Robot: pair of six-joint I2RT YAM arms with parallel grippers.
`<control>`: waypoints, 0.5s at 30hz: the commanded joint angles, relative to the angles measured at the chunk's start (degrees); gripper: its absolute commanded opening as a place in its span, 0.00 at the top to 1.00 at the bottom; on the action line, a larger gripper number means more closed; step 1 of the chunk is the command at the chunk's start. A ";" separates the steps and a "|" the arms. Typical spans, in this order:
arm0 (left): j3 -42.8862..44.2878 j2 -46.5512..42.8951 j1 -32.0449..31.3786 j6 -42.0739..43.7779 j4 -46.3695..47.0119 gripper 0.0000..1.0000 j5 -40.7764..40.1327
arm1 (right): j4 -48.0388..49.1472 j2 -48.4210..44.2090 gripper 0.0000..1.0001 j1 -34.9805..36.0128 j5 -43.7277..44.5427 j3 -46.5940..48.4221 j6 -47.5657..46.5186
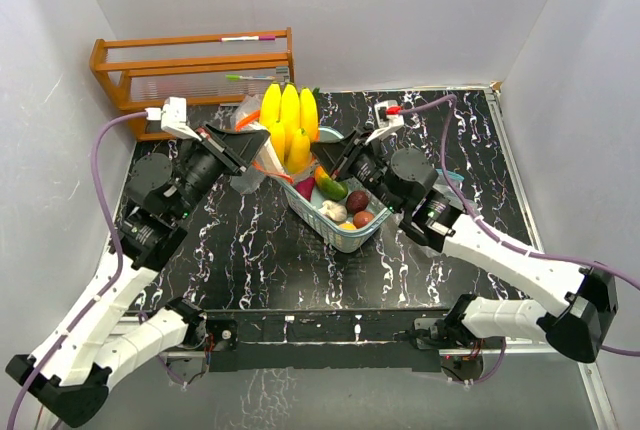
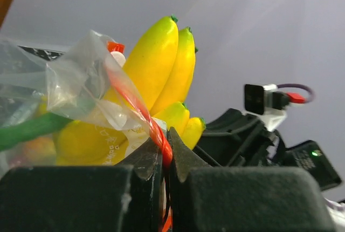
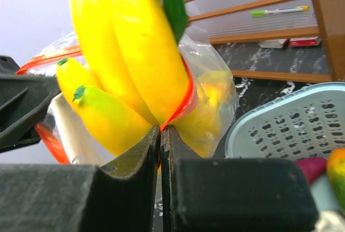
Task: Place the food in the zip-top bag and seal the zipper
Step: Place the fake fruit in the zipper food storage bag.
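A clear zip-top bag (image 1: 250, 140) with a red zipper strip (image 2: 137, 113) is held up between both grippers. Yellow bananas (image 1: 288, 122) stick up out of its mouth; they also show in the left wrist view (image 2: 156, 65) and the right wrist view (image 3: 135, 54). A long green pepper (image 2: 27, 129) lies inside the bag, and its tip (image 3: 172, 0) shows above the bananas. My left gripper (image 1: 240, 150) is shut on the bag's red rim (image 2: 164, 151). My right gripper (image 1: 330, 155) is shut on the opposite rim (image 3: 160, 129). A mango (image 1: 331, 187) and small round fruits (image 1: 358, 202) lie in the teal basket (image 1: 345, 235).
An orange wooden rack (image 1: 190, 70) with pens stands at the back left, also in the right wrist view (image 3: 280, 38). The basket's perforated wall (image 3: 291, 129) sits below my right gripper. White walls enclose the black marbled table (image 1: 300, 270).
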 commanded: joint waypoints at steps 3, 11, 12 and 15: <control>1.96 4.76 -0.19 10.92 -0.75 1.00 -12.55 | -4.60 -1.77 0.92 3.91 1.07 7.06 -9.12; 10.36 12.24 -0.26 17.56 -4.63 1.00 -23.82 | -14.29 -1.76 0.92 6.07 6.44 15.43 -14.93; 12.14 13.18 -0.20 18.76 -6.19 1.00 -24.65 | -15.70 -1.36 0.92 6.05 6.76 17.17 -15.41; 14.38 14.27 -0.24 20.55 -8.40 1.00 -24.70 | -17.34 -0.59 0.92 6.04 6.95 20.40 -17.05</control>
